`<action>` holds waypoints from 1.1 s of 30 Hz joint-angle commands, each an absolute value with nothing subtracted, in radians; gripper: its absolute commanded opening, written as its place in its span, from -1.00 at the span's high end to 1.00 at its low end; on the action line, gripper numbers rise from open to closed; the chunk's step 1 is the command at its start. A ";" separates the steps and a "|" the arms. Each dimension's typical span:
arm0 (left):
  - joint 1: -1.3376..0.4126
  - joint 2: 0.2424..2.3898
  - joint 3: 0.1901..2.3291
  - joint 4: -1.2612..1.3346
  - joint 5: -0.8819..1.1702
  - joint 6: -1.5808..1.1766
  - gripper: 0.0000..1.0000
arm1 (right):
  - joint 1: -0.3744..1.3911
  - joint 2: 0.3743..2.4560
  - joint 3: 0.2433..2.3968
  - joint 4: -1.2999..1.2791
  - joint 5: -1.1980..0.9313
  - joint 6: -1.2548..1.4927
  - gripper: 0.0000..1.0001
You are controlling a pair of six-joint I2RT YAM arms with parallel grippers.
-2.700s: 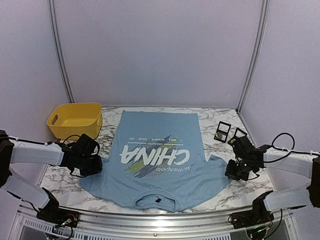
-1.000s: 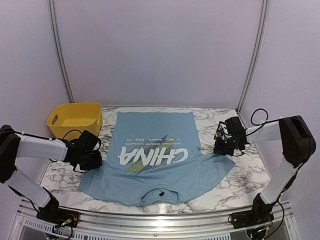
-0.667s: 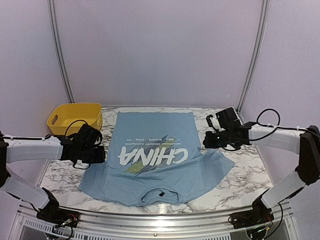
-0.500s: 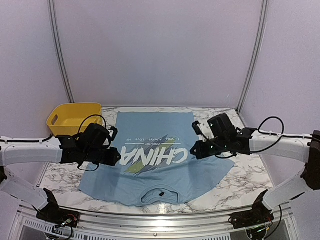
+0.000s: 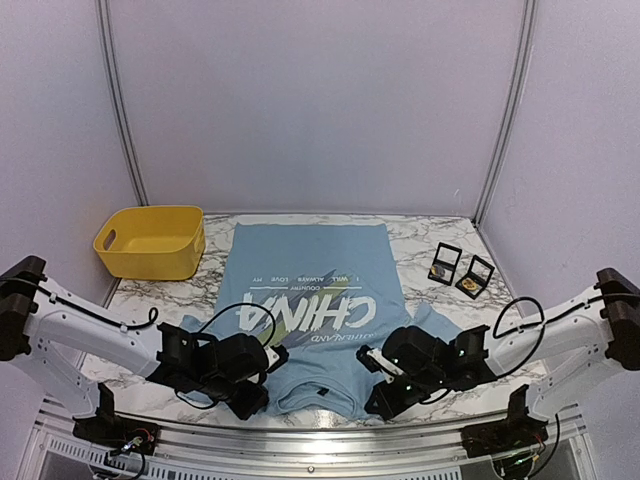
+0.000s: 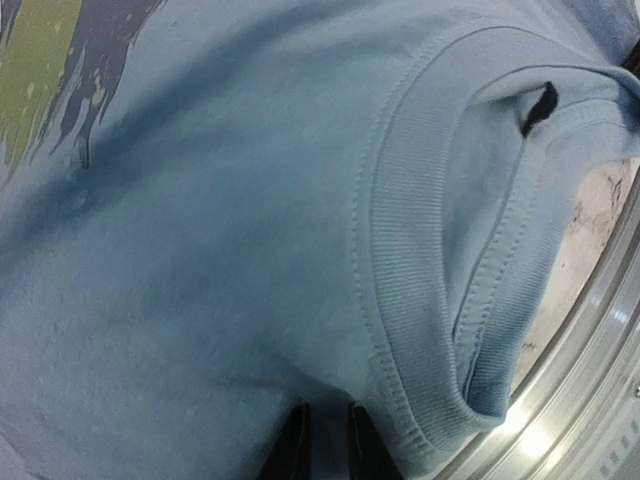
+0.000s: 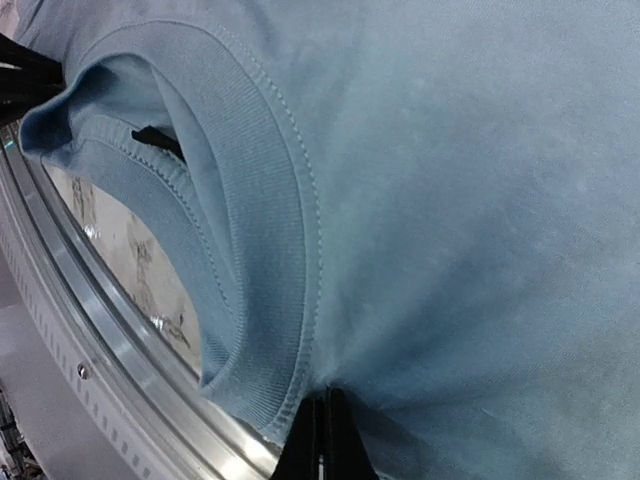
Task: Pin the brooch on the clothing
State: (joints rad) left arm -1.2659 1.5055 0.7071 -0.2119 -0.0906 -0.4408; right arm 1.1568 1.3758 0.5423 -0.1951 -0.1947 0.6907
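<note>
The clothing (image 5: 310, 300), a light blue T-shirt with white "CHINA" lettering, lies flat on the marble table with its collar toward the near edge. My left gripper (image 5: 265, 385) is at the shoulder left of the collar. In the left wrist view its fingers (image 6: 328, 445) are narrowly closed with shirt fabric (image 6: 200, 250) between them. My right gripper (image 5: 380, 395) is at the shoulder right of the collar. Its tips (image 7: 325, 430) are pressed together, and the fabric (image 7: 480, 200) puckers around them. A small gold brooch (image 5: 438, 271) sits in an open black box at the back right.
A second open black box (image 5: 478, 275) stands beside the first. A yellow basket (image 5: 150, 240) is at the back left. The metal rail (image 5: 320, 440) of the table's near edge runs just below both grippers and the collar (image 5: 318, 398).
Both arms have swung in from the table's sides to the near edge at the collar. The right gripper has left the sleeve on the right. The sleeves have bunched inward.
</note>
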 commanded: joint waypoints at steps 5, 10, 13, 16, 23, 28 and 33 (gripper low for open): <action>-1.369 1.416 0.616 -0.309 -0.089 -0.554 0.70 | 1.402 1.357 0.524 -0.361 -0.120 0.963 1.00; -1.403 1.416 0.666 -0.383 -0.039 -0.491 0.66 | 1.412 1.354 0.669 -0.451 -0.076 0.913 1.00; -1.403 1.347 0.719 -0.441 -0.003 -0.443 0.56 | 1.361 1.311 0.757 -0.519 -0.058 0.844 1.00; -1.379 1.265 0.805 -0.479 -0.024 -0.376 0.34 | 1.250 1.257 0.811 -0.550 -0.015 0.760 1.00; -0.904 1.298 0.920 -0.442 -0.157 -0.330 0.32 | 0.772 1.306 0.876 -0.479 0.138 0.545 1.00; -0.663 1.479 1.015 -0.438 -0.177 -0.335 0.43 | 0.519 1.496 1.016 -0.368 0.070 0.391 1.00; -0.551 1.601 1.021 -0.392 -0.210 -0.330 0.43 | 0.407 1.714 1.137 -0.351 0.012 0.323 1.00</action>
